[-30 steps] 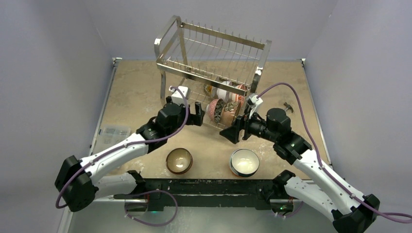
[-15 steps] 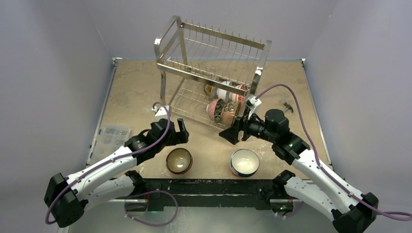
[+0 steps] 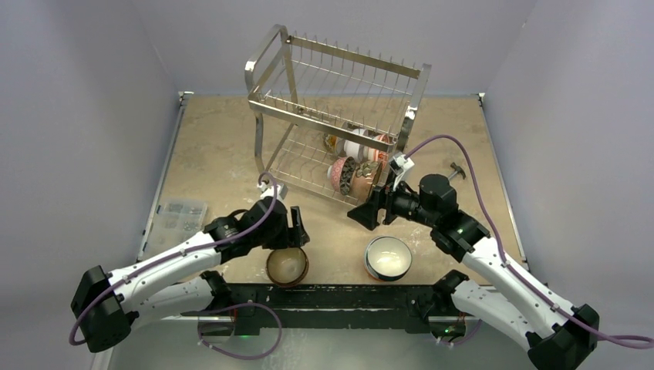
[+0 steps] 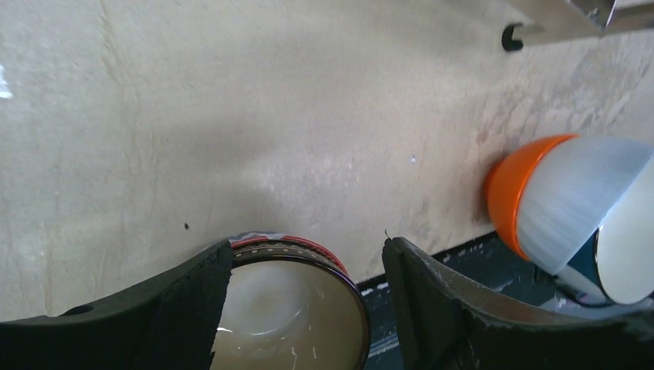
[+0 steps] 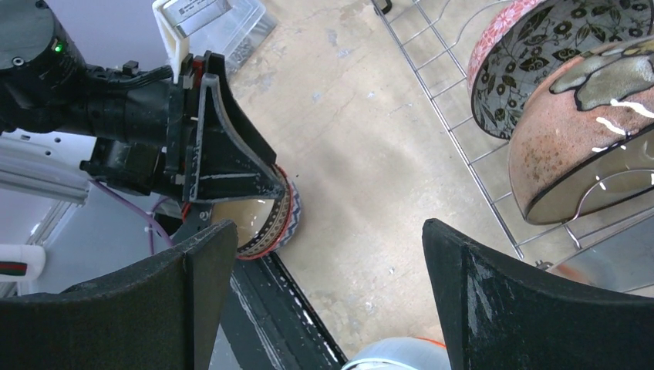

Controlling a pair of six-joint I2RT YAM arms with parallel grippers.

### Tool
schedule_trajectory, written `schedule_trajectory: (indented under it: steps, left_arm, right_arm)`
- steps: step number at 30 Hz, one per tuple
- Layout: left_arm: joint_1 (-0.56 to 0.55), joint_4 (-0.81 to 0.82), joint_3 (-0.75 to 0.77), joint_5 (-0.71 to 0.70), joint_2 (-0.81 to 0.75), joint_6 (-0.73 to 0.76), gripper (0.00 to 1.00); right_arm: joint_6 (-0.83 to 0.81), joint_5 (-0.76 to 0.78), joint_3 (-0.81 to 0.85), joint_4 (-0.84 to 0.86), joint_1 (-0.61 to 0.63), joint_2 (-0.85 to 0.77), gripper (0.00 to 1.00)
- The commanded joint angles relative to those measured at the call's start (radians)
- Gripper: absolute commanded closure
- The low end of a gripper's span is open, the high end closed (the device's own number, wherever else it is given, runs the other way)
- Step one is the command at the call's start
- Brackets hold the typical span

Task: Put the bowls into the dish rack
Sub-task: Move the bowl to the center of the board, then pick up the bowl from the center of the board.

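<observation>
1. Progress: a cluster of racked bowls stands on edge in the right part of the lower tier of the dish rack. They overlap, so I cannot give an exact count. No bowl shows on the upper tier.
2. Left to do: two bowls sit on the table, a brown bowl and a white-and-orange bowl. I judge the task well past halfway.
3. The left gripper is down at the brown bowl with its jaws apart and a finger on either side of the bowl's far part. The wrist view shows a gap at one finger, so nothing is clamped yet.
4. The right gripper is wide open and holds nothing. It hovers between the rack's front and the white-and-orange bowl.
5. Edges: both loose bowls lie just beside the black base rail at the near edge, so there is little room on that side.
6. Open room: the left part of the lower tier shows bare wires. The table between the rack front and the brown bowl is bare, so the lift path looks open.
7. Watch: the rack's front left leg and the right arm, which sits close to the racked cluster. A plastic box lies well off to the left, out of the way.
</observation>
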Motion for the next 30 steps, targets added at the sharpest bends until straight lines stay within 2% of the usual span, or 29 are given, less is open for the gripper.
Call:
schedule_trajectory:
  steps: [1,10,20,30]
  left_arm:
    - [-0.044,-0.079,0.067,0.057,0.042,-0.013,0.30]
    - [-0.090,-0.197,0.159,-0.003,0.041,0.039,0.27]
    - [-0.136,-0.273,0.213,0.062,0.070,-0.001,0.30]
    - [-0.236,-0.192,0.191,0.094,0.238,-0.049,0.38]
  right_arm:
    - [0.008,-0.010,-0.009,0.042,-0.001,-0.001,0.09]
    - [0.008,-0.006,-0.008,0.038,-0.001,0.003,0.09]
    - [0.013,-0.006,-0.010,0.043,-0.001,0.017,0.09]
    - [0.017,-0.009,-0.015,0.049,-0.001,0.016,0.09]
